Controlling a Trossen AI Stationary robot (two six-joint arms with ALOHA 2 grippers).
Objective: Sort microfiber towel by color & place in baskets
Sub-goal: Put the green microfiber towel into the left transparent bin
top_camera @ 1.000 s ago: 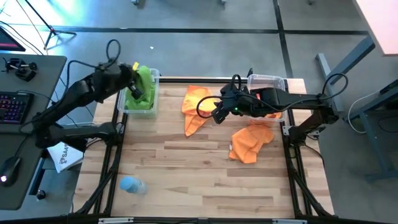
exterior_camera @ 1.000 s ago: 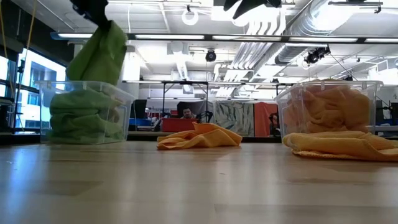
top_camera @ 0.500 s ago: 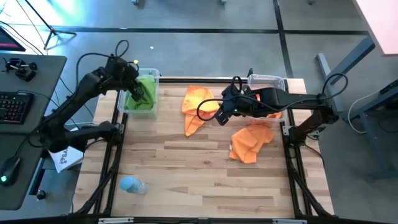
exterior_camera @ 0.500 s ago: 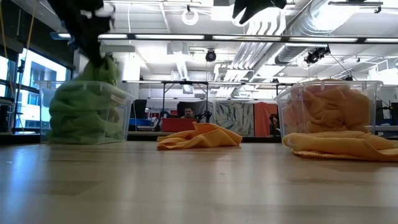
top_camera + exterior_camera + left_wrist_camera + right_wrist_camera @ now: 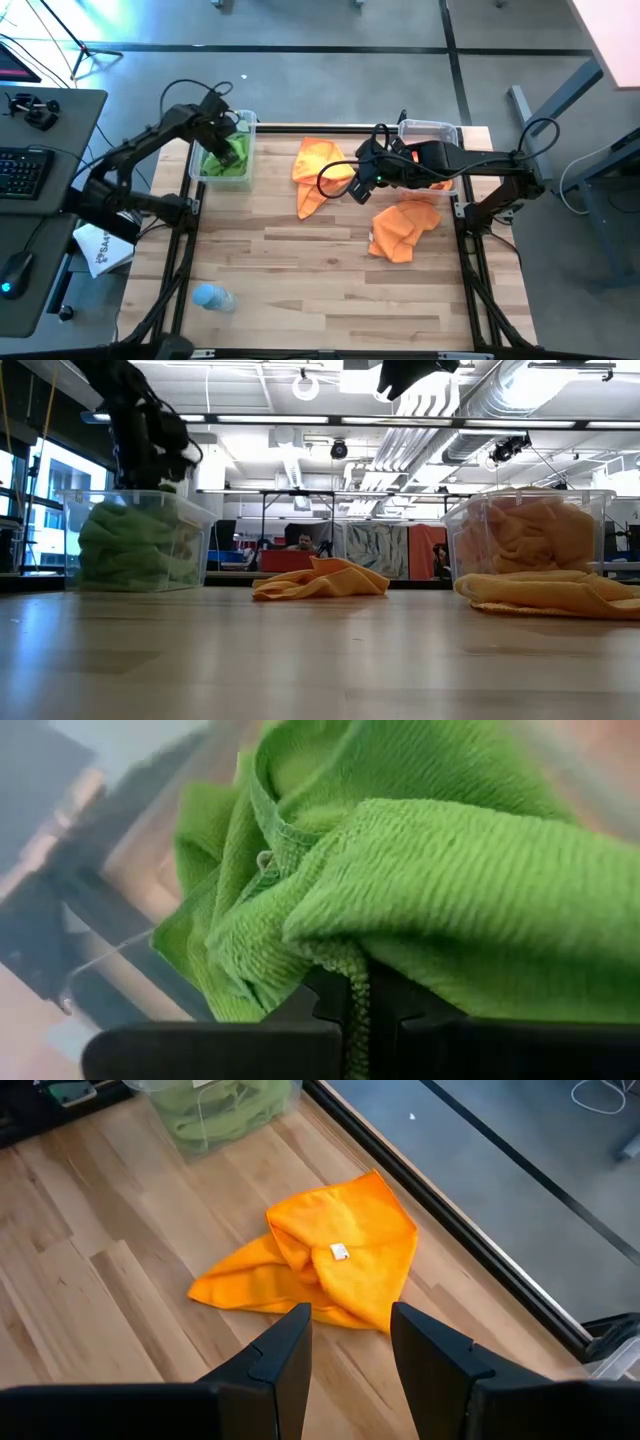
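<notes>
My left gripper (image 5: 231, 147) reaches down into the left basket (image 5: 197, 172) at the table's far left and is shut on a green towel (image 5: 430, 890). That clear tub is filled with bunched green towels (image 5: 135, 545). My right gripper (image 5: 350, 1348) hovers open above an orange towel (image 5: 325, 1265) that lies crumpled on the table's far middle (image 5: 315, 172). A second orange towel (image 5: 402, 228) lies crumpled toward the right. The right basket (image 5: 430, 128), at the far right, holds orange towels (image 5: 525, 530). My left gripper pinches the green towel's stitched hem (image 5: 353, 982) between its two fingers, coming from above and pointing down into the basket. The rest of the towel lies bunched ahead of the fingers on the green pile in the tub.
A pale blue bottle (image 5: 212, 297) lies on its side near the table's near left corner. The wooden table's middle and near part (image 5: 320, 280) is bare. Black frame rails run along the table's edges, and a desk with a keyboard stands to the left.
My left gripper has come down and a little toward the far edge, lowering the green towel. The towel hung above the left basket a second ago and now rests inside it on the green pile. My right gripper has kept its place.
</notes>
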